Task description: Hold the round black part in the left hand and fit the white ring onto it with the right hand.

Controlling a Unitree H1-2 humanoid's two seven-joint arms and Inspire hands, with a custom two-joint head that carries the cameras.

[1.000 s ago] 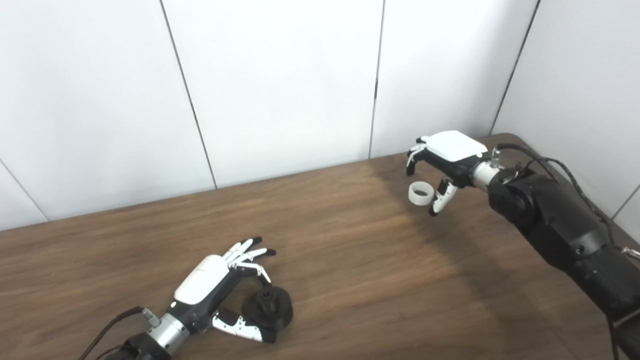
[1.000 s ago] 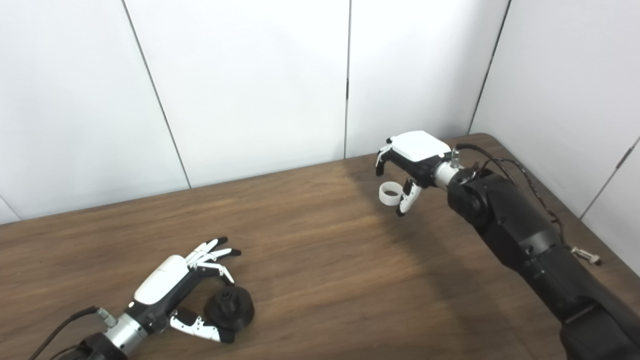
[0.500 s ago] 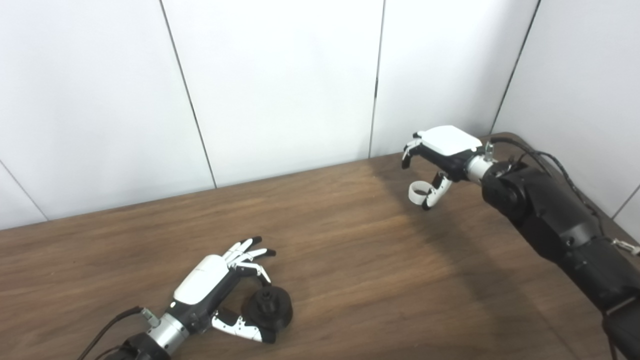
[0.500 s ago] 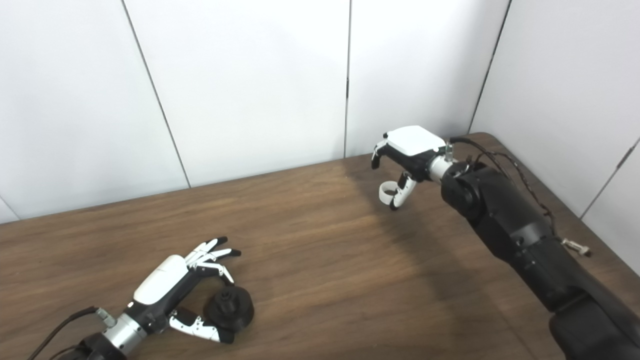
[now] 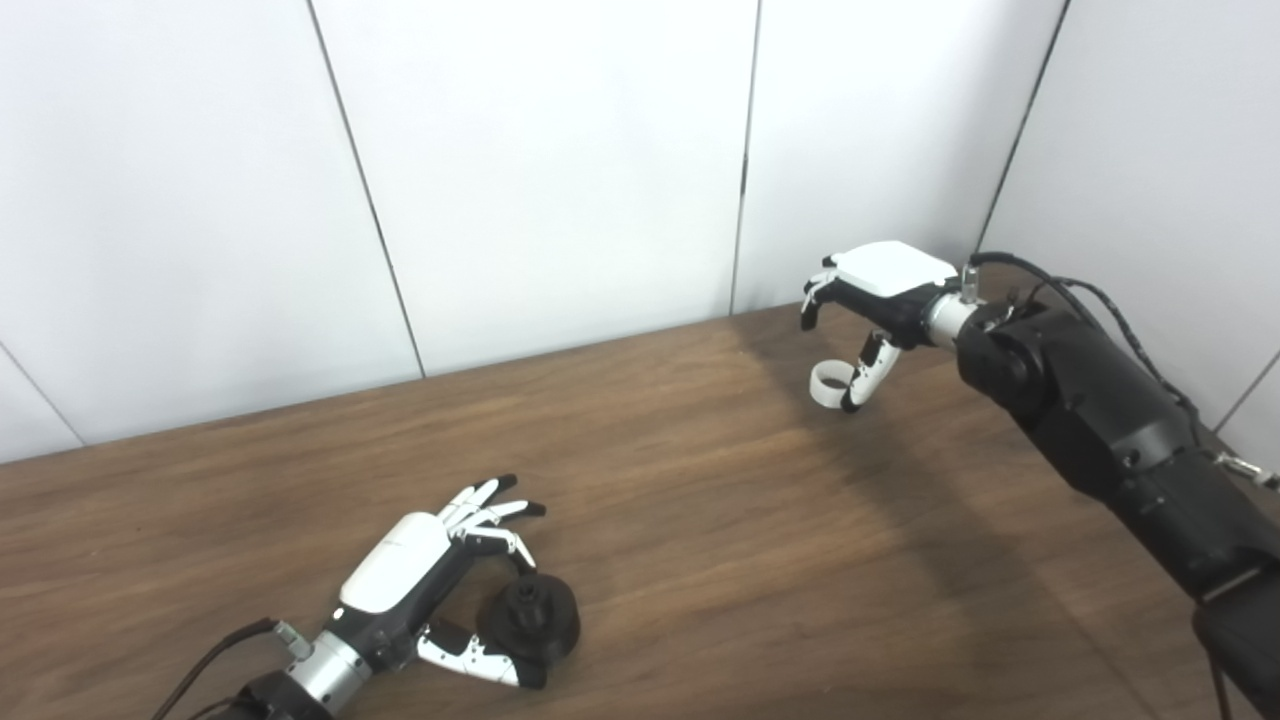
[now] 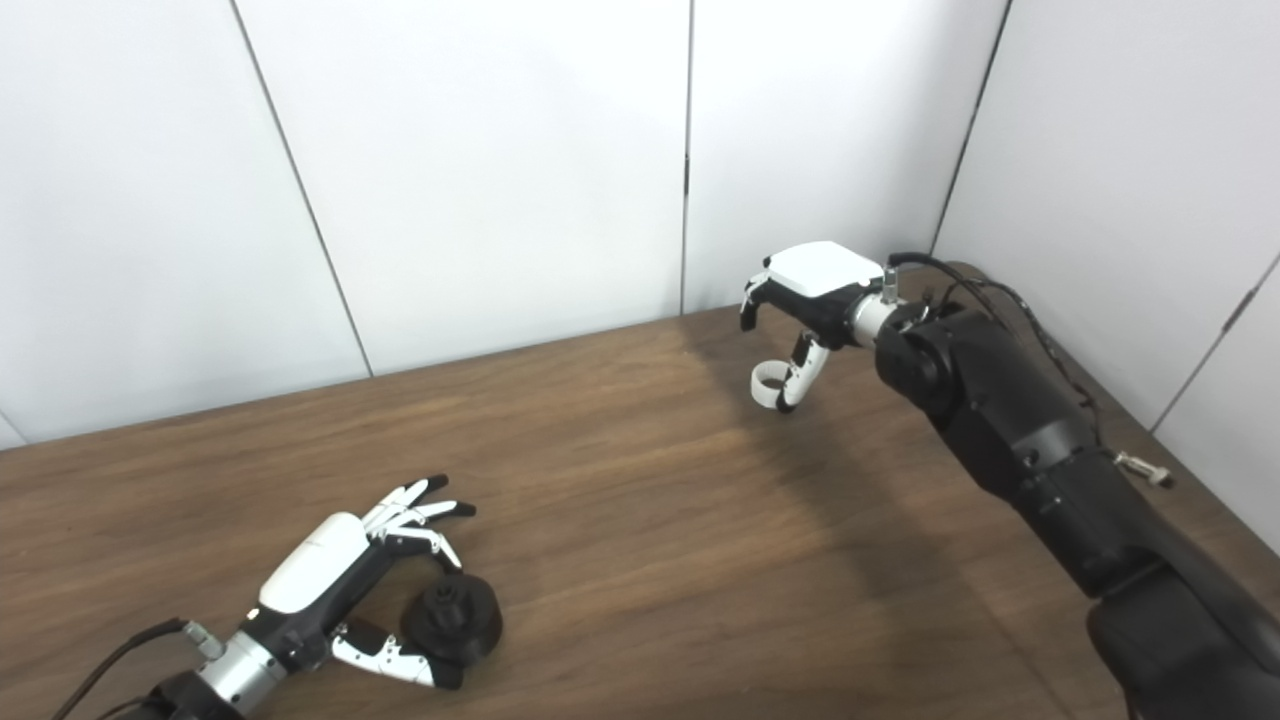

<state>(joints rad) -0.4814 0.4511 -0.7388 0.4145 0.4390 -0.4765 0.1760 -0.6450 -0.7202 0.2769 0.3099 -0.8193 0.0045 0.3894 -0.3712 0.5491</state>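
The round black part [image 5: 528, 622] lies on the wooden table [image 5: 700, 520] at the front left. My left hand [image 5: 400, 560] lies around it, thumb under its near edge and one curled finger at its far edge. The other fingers are spread, and the thumb and curled finger grip the part. The white ring [image 5: 827, 384] stands on the table at the back right. My right hand [image 5: 885, 295] hovers over it, palm down and open. Its thumb hangs against the ring's right side, and its curled fingers stay above and apart from the ring.
White wall panels [image 5: 550, 170] close the table's far edge and its right side. The table's rounded back right corner sits just behind my right forearm [image 5: 1090, 420]. Bare wood lies between the two hands.
My right hand has moved back and to the left, bringing its thumb against the ring. The ring, the black part and the left hand have stayed put. The view shifted slightly.
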